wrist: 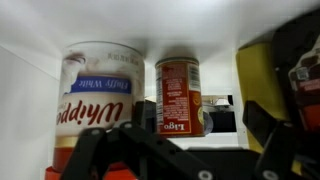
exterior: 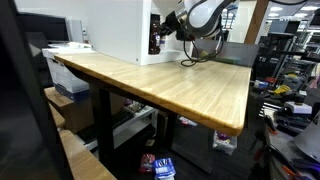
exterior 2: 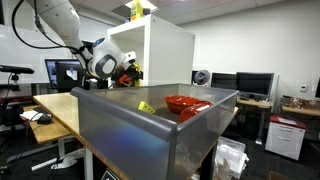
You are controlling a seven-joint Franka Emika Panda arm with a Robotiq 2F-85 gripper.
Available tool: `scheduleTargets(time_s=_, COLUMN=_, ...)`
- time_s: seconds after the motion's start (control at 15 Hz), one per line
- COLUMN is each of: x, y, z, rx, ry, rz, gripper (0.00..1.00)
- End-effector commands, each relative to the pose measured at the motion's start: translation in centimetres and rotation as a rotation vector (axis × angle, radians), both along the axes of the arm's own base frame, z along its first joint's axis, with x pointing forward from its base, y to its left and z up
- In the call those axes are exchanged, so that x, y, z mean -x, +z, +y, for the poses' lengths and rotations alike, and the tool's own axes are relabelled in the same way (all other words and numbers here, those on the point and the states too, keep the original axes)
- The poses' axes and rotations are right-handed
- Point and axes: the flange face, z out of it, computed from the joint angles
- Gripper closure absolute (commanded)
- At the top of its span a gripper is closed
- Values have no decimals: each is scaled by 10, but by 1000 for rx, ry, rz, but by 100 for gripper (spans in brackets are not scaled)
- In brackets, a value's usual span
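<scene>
Reaching into the white cabinet [exterior: 115,28], the pincer [wrist: 178,152] stands wide and holds nothing. Its 2 dark fingers [wrist: 100,150] frame a red can [wrist: 180,95] that stands upright inside. Just beside the can, at the left of the wrist view, stands a white whipped-topping tub [wrist: 98,90]; on the other side is a yellow container [wrist: 255,80]. To my eye, a good approach stays level and centred on the can, so neither finger clips a neighbour. The cabinet rests on a wooden worktop [exterior: 170,85].
</scene>
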Motion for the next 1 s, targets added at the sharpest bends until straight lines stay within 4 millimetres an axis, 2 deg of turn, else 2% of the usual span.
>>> scheduleTargets(time_s=0.0, x=-8, y=-5, z=-3, rx=-21, ry=-33, rz=-29, gripper=0)
scheduleTargets(time_s=0.27, x=-10, y=-8, z=-1, rx=-30, ry=-42, rz=-34, gripper=1)
scheduleTargets(time_s=0.33, x=-11, y=-8, z=-1, rx=-30, ry=-43, rz=-37, gripper=5)
scheduleTargets(time_s=0.4, x=-17, y=2, z=-1, rx=-32, ry=-45, rz=-35, gripper=11)
scheduleTargets(time_s=0.8, x=-29, y=6, z=-1, rx=-35, ry=-60, rz=-61, gripper=29)
scheduleTargets(time_s=0.87, x=-30, y=6, z=0, rx=-34, ry=-60, rz=-63, gripper=26)
scheduleTargets(time_s=0.93, x=-31, y=5, z=1, rx=-33, ry=-61, rz=-63, gripper=28)
